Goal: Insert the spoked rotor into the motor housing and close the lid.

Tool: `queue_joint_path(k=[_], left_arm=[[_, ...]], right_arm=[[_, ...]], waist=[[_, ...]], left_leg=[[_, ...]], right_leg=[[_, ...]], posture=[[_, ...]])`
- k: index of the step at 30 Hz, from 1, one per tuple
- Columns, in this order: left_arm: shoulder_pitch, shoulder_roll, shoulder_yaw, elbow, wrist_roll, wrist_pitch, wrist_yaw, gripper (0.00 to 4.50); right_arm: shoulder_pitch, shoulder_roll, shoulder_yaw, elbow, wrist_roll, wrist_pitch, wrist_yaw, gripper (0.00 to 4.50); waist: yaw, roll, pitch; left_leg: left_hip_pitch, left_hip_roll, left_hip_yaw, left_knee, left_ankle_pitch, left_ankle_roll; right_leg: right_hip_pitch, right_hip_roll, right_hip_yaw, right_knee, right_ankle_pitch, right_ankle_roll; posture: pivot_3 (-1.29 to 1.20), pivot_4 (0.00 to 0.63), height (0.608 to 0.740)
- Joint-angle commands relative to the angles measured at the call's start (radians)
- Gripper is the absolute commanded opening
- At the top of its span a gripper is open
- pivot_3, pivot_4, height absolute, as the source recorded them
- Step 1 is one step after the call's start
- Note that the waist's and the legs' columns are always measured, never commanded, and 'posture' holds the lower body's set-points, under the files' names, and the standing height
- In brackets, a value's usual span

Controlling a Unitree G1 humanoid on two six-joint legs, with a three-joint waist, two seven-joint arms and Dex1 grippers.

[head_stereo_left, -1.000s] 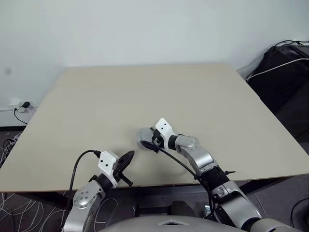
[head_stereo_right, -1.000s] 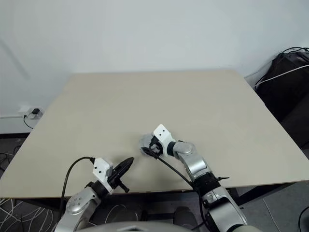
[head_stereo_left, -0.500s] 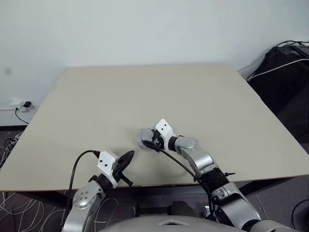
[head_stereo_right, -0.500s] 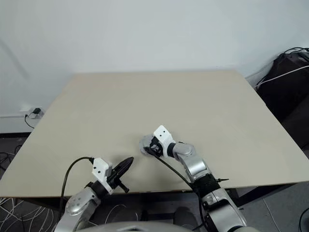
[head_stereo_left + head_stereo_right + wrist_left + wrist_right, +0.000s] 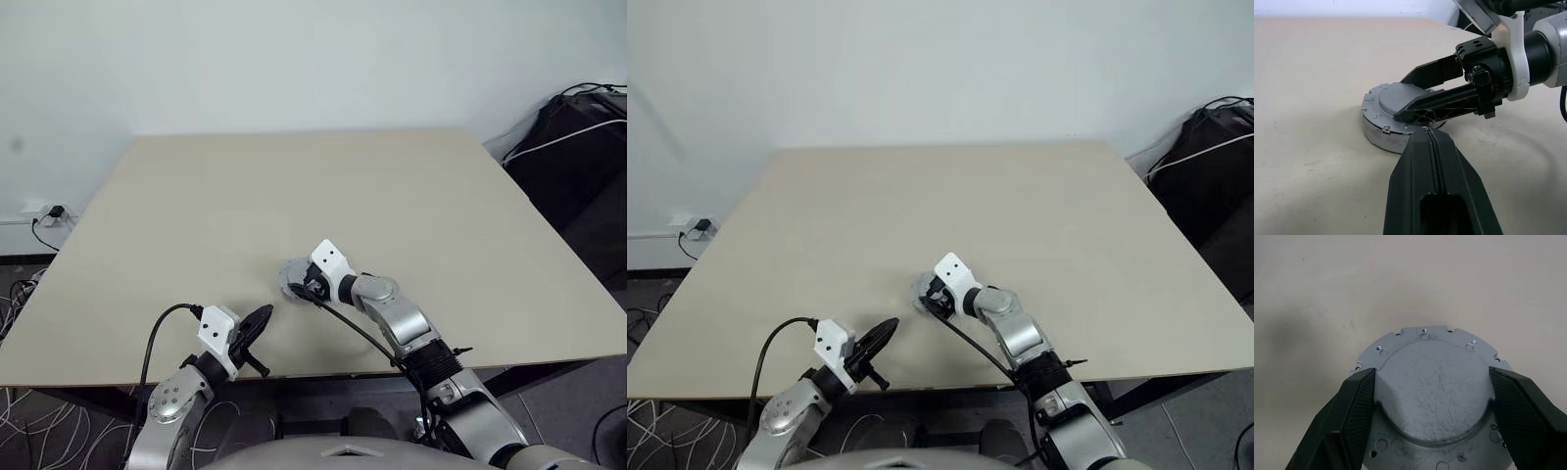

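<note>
The lid (image 5: 1435,357) lies plain grey face up on the tan table (image 5: 411,215), capping a low round silver body (image 5: 1382,139) near the front middle. The spoked rotor and the motor housing's windings are hidden under it. My right gripper (image 5: 1432,382) reaches down over the lid (image 5: 289,277), its two black fingers pressed against opposite sides of the lid's raised centre. In the left wrist view the same gripper (image 5: 1400,98) straddles the disc. My left gripper (image 5: 257,323) hangs at the table's front edge, shut and holding nothing, pointing at the lid (image 5: 1388,95).
Black bags and cables (image 5: 578,137) lie on the floor off the table's right side. A wall socket with a plug (image 5: 44,213) is at the left. The tabletop stretches bare behind and beside the lid.
My right gripper's fingers have drawn in against the lid's raised centre and its wrist has tipped slightly. The left arm and the lid have kept still.
</note>
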Motion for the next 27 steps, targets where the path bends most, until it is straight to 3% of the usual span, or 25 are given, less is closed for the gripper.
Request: queue_joint_path(k=[1,24,27], left_arm=[[-0.006,0.003,-0.001,-0.046,-0.008,0.004,0.0,0.0],[-0.007,0.01,-0.001,-0.051,-0.001,0.044,0.004,0.0],[-0.023,-0.025,0.029,-0.047,-0.007,0.055,0.063,0.0]], right_arm=[[-0.019,-0.016,0.005,-0.012,-0.024,0.026,0.005,3.23],[0.009,-0.052,-0.023,-0.01,-0.007,0.126,0.008,3.23],[0.015,-0.051,-0.014,-0.011,-0.012,0.123,0.005,3.23]], waist=[[0.0,0.0,0.0],[0.009,0.003,-0.004],[0.011,0.004,-0.004]], left_leg=[[0.0,0.0,0.0,0.0,0.0,0.0],[0.0,-0.001,0.0,0.0,0.0,0.0],[0.0,-0.001,0.0,0.0,0.0,0.0]], right_leg=[[0.0,0.0,0.0,0.0,0.0,0.0],[0.001,-0.001,0.0,-0.001,0.0,0.0],[0.001,-0.001,0.0,-0.001,0.0,0.0]], posture=[[0.0,0.0,0.74],[0.0,0.0,0.74],[0.0,0.0,0.74]])
